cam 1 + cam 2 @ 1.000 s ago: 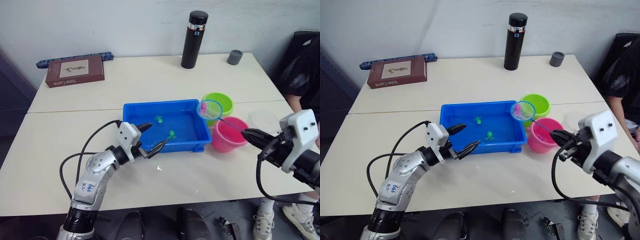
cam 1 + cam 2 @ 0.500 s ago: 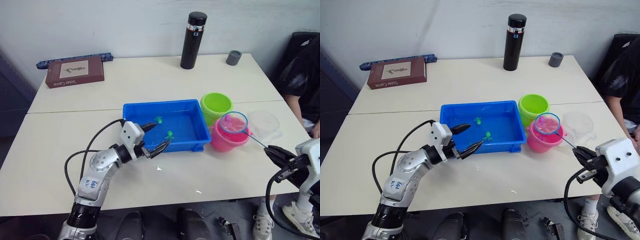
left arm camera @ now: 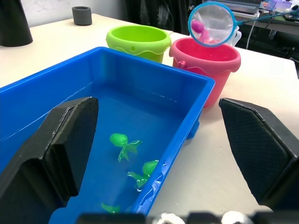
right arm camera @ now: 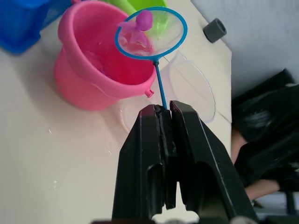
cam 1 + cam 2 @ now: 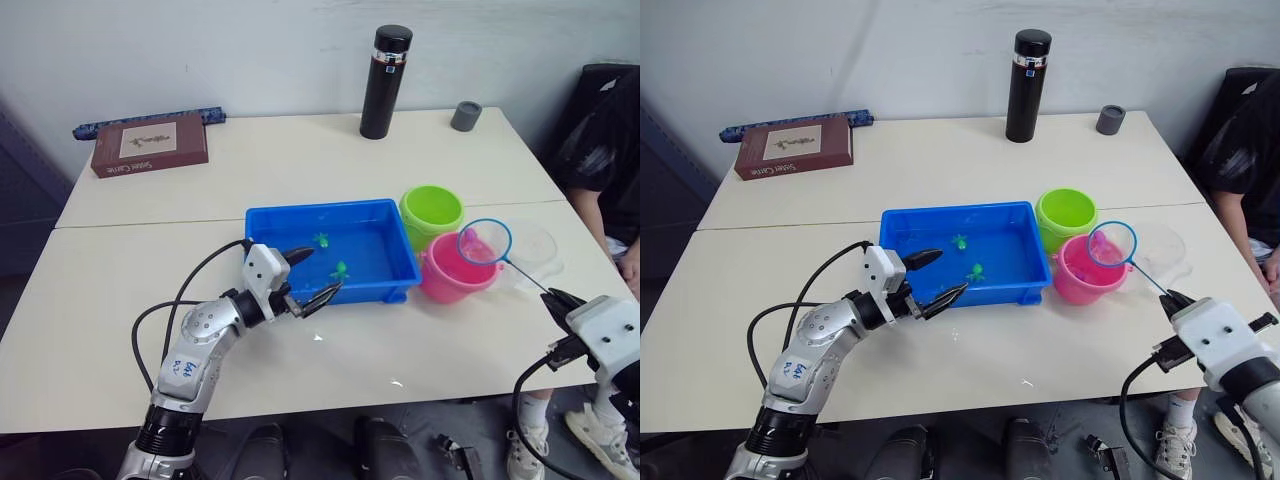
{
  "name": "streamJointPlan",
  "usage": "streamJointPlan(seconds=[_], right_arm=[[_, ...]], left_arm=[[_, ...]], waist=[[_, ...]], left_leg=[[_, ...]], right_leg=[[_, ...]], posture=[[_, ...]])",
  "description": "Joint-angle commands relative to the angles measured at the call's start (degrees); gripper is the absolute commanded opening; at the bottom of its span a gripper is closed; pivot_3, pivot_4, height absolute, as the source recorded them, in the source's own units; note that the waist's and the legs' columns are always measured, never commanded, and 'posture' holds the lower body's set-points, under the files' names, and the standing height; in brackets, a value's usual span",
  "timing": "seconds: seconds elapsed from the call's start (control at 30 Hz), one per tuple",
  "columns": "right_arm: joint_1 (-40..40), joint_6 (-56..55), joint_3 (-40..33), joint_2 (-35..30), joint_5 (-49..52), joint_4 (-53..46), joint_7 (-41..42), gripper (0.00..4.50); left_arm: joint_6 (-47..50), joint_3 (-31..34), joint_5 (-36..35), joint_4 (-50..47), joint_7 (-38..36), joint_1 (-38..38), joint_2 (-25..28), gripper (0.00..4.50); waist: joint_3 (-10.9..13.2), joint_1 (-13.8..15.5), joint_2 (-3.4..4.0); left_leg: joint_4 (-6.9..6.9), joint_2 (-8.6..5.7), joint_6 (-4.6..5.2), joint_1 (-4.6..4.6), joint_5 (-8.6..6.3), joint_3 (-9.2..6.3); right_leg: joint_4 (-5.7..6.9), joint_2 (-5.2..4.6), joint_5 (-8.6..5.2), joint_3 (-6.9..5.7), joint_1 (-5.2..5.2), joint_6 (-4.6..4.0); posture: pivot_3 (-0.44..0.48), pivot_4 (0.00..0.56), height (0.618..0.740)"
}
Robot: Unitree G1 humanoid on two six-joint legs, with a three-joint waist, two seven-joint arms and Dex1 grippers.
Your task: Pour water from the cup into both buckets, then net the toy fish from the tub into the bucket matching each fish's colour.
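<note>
1. Right gripper [image 4: 163, 112], lower right of the head views: fingers clamped on the handle of the net [image 5: 1112, 244].
2. The net's hoop is held above the far-right rim of the pink bucket [image 5: 1078, 271], with a magenta fish [image 4: 138, 37] lying in the mesh.
3. Green bucket [image 5: 1066, 214] stands just behind the pink one; the clear cup [image 5: 535, 245] sits to the pink bucket's right.
4. Left gripper [image 5: 309, 276], centre frame: fingers spread wide, empty, at the near-left rim of the blue tub [image 5: 392, 266].
5. Green fish [image 3: 123, 143] float in the tub's water.
</note>
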Motion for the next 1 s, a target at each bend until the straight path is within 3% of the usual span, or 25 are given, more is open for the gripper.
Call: streamJointPlan(seconds=[0.03,0.43,1.0], right_arm=[[1.0,-7.4,-1.1,-1.0,-4.9,1.7,-1.5,0.0],[1.2,-28.0,-3.2,-4.3,-22.6,7.0,-9.5,0.0],[-0.5,-31.7,-4.7,-4.8,-33.4,10.4,-14.4,0.0]], left_arm=[[-1.2,0.0,-0.6,-0.9,-0.1,-0.1,-0.2,4.46],[-1.6,-0.2,-0.5,-0.6,-0.2,0.0,-0.3,4.46],[-2.1,-0.3,-0.4,-0.4,-0.3,0.4,-0.2,4.46]], waist=[[0.0,0.0,0.0],[0.0,0.0,0.0],[0.0,-0.1,0.0]], left_leg=[[0.0,0.0,0.0,0.01,0.0,0.02],[0.01,-0.01,-0.03,0.12,0.01,0.11],[0.01,-0.01,-0.05,0.28,0.03,0.09]], right_leg=[[0.0,0.0,0.0,0.02,0.0,0.01],[0.01,0.01,0.0,0.09,0.07,0.0],[0.01,0.01,0.0,0.1,0.28,-0.01]], posture=[[0.0,0.15,0.74],[0.0,0.15,0.74],[0.0,0.15,0.74]])
